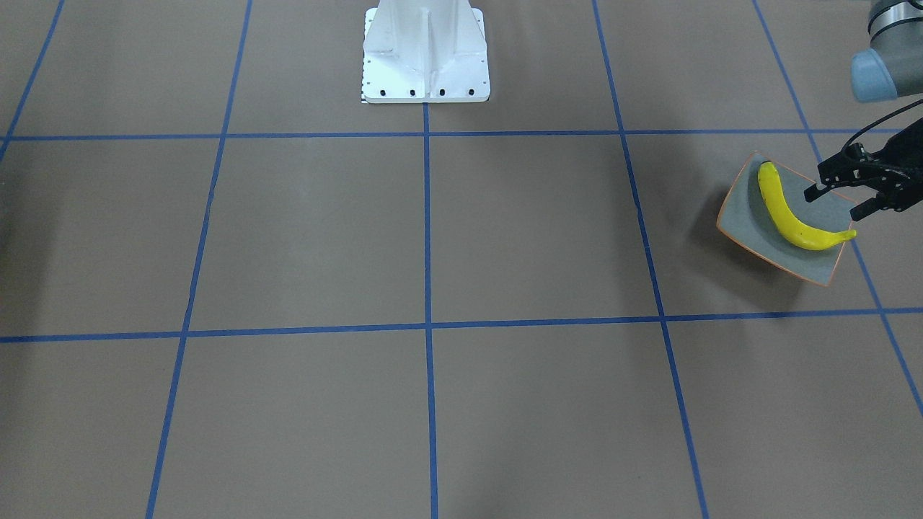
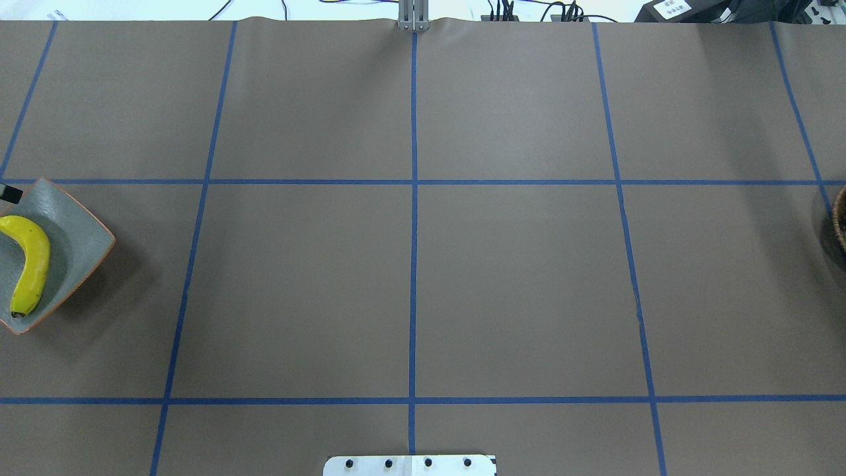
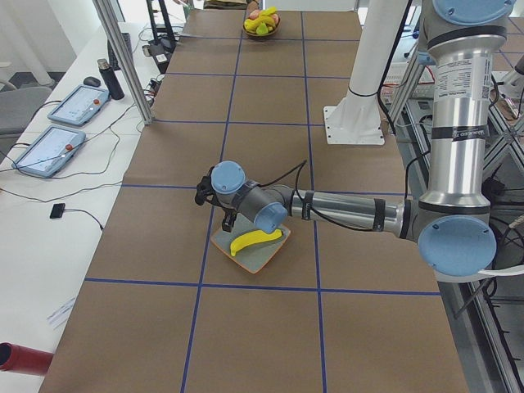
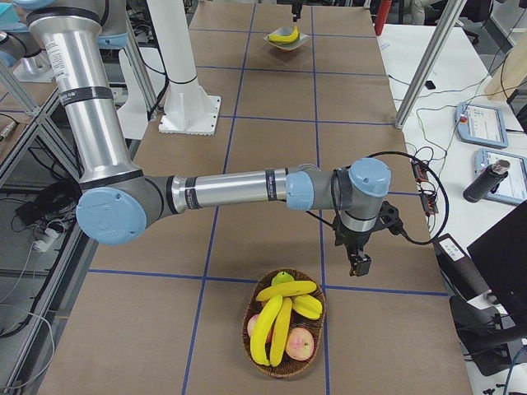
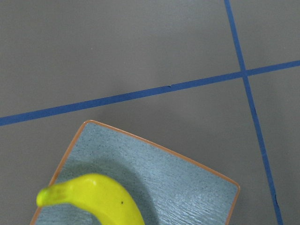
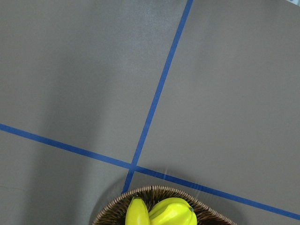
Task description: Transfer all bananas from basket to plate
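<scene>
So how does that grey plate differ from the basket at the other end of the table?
The plate is square, shallow and grey with an orange rim; the basket is round, deeper and woven brown. The plate holds one banana lying alone; the basket holds several bananas heaped with other fruit. Both sit on the brown table and carry yellow bananas.

Light even, bright, from overhead. Soft shadow lay beside plate on counter. Faint broad shadow band crossed right wrist view. Close-up banana slightly soft.
</scene>
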`<state>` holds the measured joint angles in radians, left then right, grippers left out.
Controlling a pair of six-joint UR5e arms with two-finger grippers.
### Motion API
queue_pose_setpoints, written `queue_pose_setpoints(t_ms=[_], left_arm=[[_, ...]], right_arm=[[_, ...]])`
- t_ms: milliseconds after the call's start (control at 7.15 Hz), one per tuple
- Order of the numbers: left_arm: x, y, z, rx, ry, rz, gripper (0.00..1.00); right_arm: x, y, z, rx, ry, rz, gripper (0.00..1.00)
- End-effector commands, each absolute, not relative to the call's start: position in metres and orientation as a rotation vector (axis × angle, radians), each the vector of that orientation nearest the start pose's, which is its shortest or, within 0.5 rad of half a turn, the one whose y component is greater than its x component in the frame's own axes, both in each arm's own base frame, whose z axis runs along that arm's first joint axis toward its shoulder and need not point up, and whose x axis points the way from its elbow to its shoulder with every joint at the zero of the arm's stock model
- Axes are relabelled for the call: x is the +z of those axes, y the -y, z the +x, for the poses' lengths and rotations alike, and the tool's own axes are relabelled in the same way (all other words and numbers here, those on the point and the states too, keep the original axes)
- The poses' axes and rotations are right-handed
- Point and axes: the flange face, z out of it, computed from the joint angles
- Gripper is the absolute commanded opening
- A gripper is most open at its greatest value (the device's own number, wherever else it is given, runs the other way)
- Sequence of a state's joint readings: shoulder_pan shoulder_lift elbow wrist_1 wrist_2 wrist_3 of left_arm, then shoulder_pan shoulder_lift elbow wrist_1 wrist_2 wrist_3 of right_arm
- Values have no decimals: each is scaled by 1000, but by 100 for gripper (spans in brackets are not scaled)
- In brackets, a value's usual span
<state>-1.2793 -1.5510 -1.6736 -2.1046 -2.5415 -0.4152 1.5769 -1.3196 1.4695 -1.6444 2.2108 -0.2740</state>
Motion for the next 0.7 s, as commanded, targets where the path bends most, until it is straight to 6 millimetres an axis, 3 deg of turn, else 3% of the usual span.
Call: queue_pose_setpoints(t_ms=[0,140,420,559], left_arm=[[511,505,98,191,-1096,241,100],[502,509,100,196,-1100,254,100],[487,511,100,210,-1105,281,100],[486,512,100,212,-1106,284,100]], right_arm=[[602,588,77,-276,628,140,100],[610,586,77,-265,631,123,100],[655,550,80,-238,635,91,100],[662,541,79,-161,643,123,100]])
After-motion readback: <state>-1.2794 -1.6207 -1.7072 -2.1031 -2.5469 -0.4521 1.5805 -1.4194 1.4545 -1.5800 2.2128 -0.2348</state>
